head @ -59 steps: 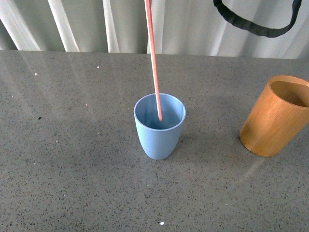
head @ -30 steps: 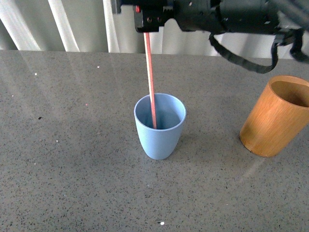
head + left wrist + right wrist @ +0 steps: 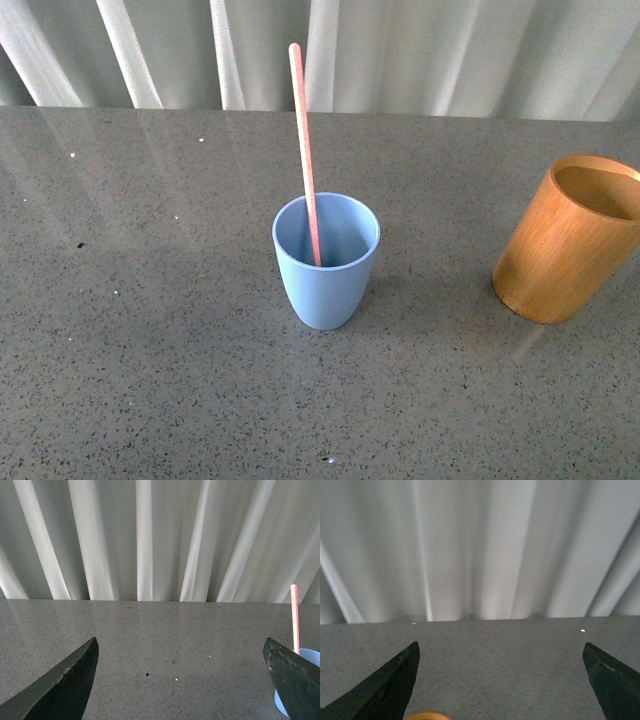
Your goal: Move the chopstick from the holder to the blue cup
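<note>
1. Left gripper (image 3: 180,680): jaws spread wide, empty, level over the table (image 3: 150,630).
2. Right gripper (image 3: 500,680): likewise spread, empty.
3. Chopstick (image 3: 305,150) stands in the blue cup (image 3: 325,290), beside the left gripper's finger (image 3: 295,685).
4. Holder (image 3: 565,245) rim just below the right gripper.

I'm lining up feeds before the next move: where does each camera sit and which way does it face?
Front: on the body, looking down at the light blue plastic cup, pinkish-red stick, orange-brown wooden cylinder; no arm shows.
Left wrist: low over the table, facing curtains; open left tool shows.
Right wrist: likewise; open right tool shows.
Front and left wrist share cup and stick.
</note>
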